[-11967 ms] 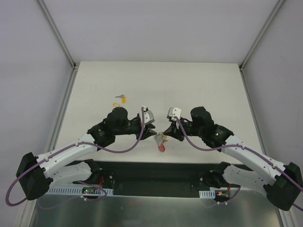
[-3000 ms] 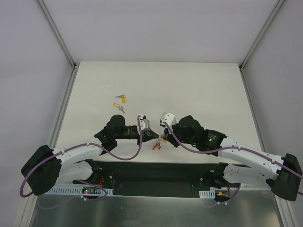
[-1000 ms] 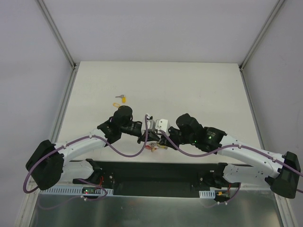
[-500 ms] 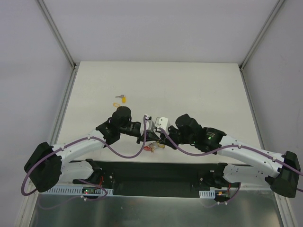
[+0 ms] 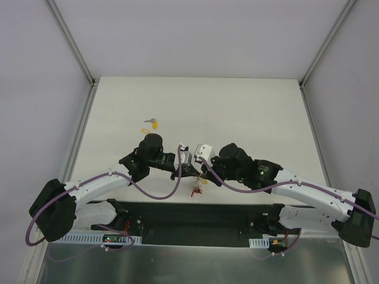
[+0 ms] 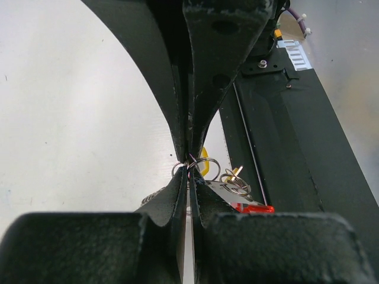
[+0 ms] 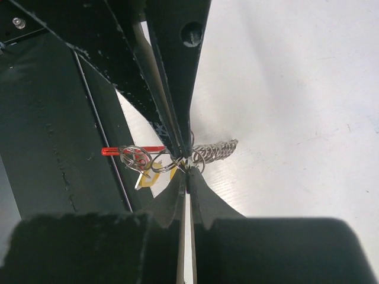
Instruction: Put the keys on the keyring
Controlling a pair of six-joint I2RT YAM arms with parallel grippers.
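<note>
At the near edge of the table (image 5: 249,106), the keyring (image 5: 196,188) is held between both arms. The left pincer (image 5: 190,173) and right pincer (image 5: 202,172) meet tip to tip just above it, each clamped on a thin wire loop of its cluster. One yellow-headed key (image 7: 155,176) seems already threaded there. Well beyond the keyring, two loose keys (image 5: 153,122) lie untouched, so the task is probably under halfway.

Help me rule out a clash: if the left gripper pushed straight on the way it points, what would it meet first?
Likely the right gripper: its shut fingertips face the left gripper tip to tip, only thin wire loops of the keyring pinched between them.
</note>
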